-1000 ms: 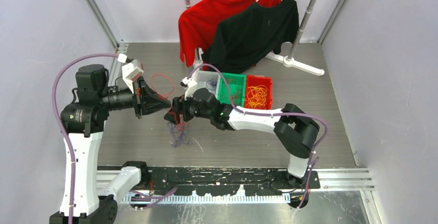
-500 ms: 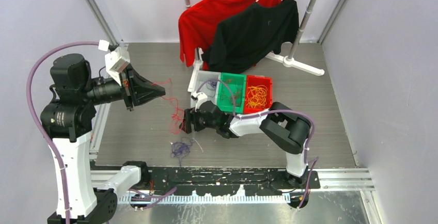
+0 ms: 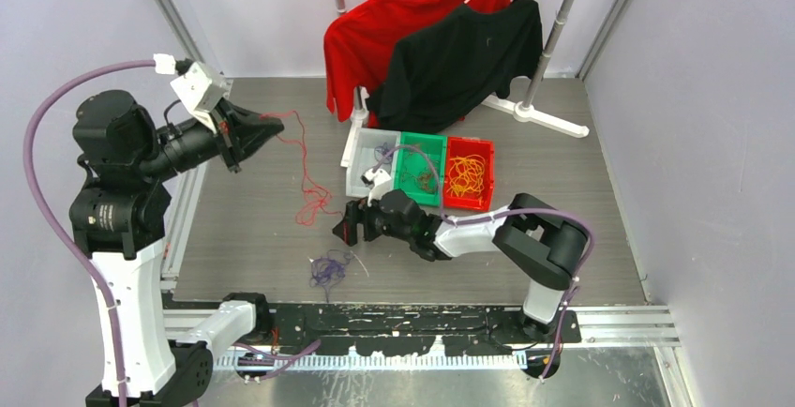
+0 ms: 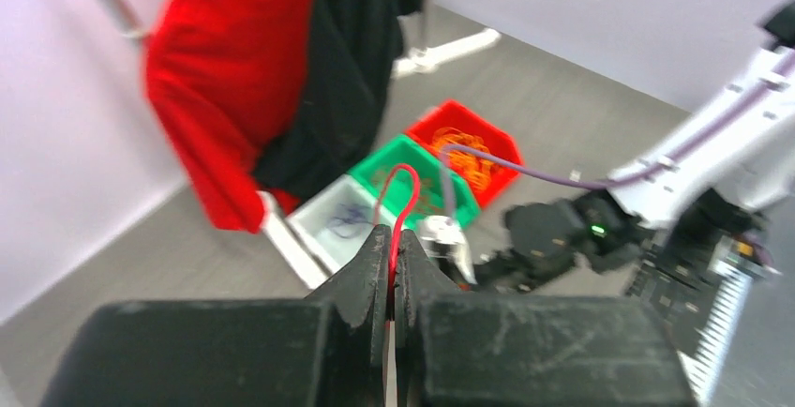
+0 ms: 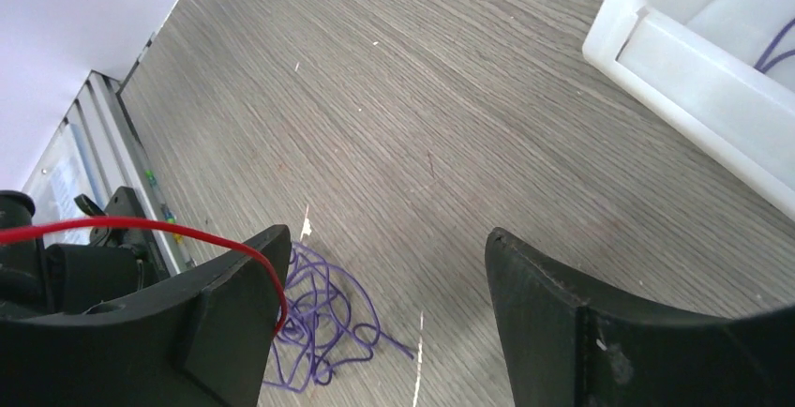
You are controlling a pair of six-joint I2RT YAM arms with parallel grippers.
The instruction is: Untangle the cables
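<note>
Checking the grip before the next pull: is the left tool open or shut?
Shut. In the left wrist view the left tool has its jaws pressed together, with the red cable pinched between them.

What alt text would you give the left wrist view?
The left hand is shut on a thin red cable that loops up above its fingertips. Behind, blurred, a white bin, a green bin and a red bin sit on the grey table beside a red shirt and a black shirt, with the right arm at right.
</note>
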